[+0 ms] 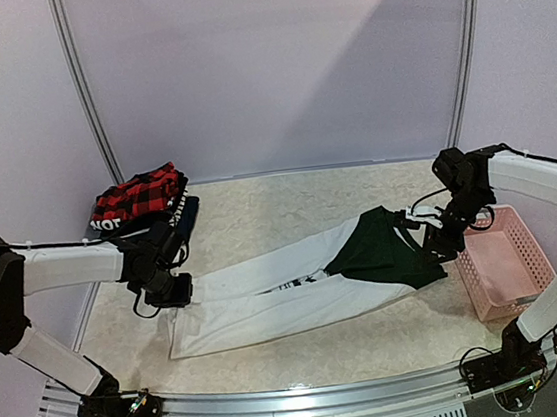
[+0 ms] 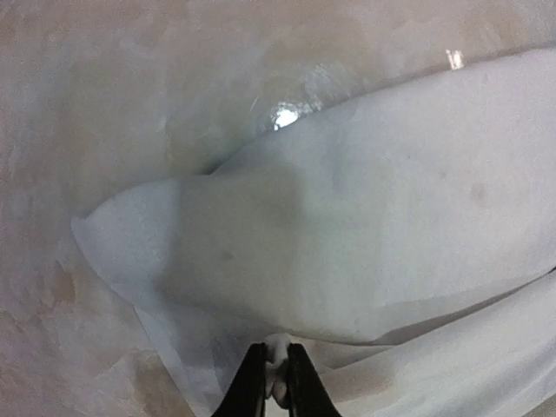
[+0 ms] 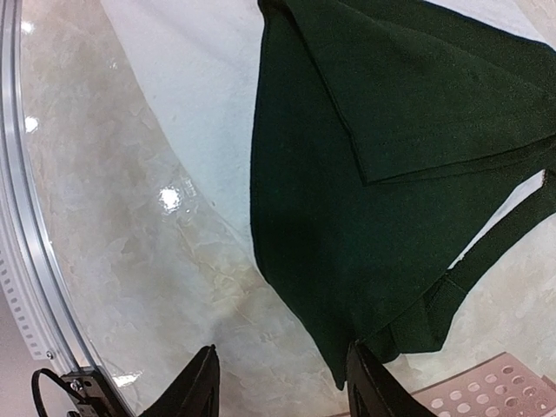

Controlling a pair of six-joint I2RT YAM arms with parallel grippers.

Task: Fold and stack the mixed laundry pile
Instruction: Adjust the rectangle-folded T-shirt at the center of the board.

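Note:
A white tee with dark green sleeves [image 1: 297,282] lies stretched across the middle of the table, its white body to the left and its dark part [image 1: 384,249] to the right. My left gripper [image 1: 172,289] is shut on a pinch of the white cloth [image 2: 280,369] at the tee's left end. My right gripper [image 1: 443,240] is open above the dark sleeve [image 3: 382,174], one finger over bare table and the other at the sleeve's edge. A folded stack with a red-and-black plaid shirt [image 1: 138,196] on top sits at the back left.
A pink slatted basket [image 1: 506,263] stands at the right edge, close beside my right arm; its rim shows in the right wrist view [image 3: 486,395]. The table's metal front rail [image 3: 22,217] runs along the near side.

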